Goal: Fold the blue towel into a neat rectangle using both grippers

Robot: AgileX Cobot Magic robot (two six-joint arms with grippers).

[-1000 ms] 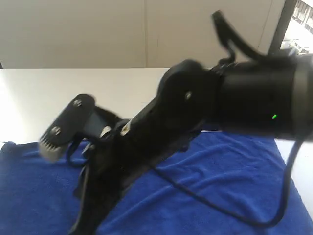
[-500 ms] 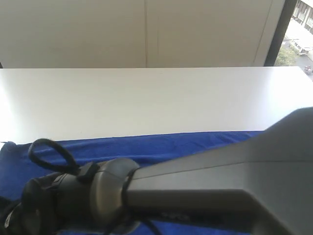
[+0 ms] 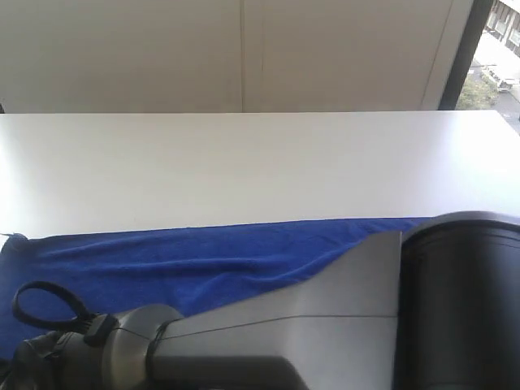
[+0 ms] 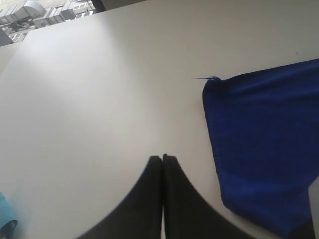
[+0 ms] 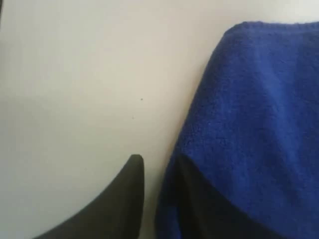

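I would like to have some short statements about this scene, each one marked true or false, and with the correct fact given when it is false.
1. The left gripper has its jaws shut and holds nothing. True.
2. The left gripper hangs over the blue towel. False: it is over the bare white table, with the towel's corner off to one side.
3. In the exterior view a grey and black arm hides part of the towel. True.
4. The towel lies at the far edge of the table, by the wall. False: it lies on the near part.
5. The right gripper has one black finger beside the towel's edge. True.
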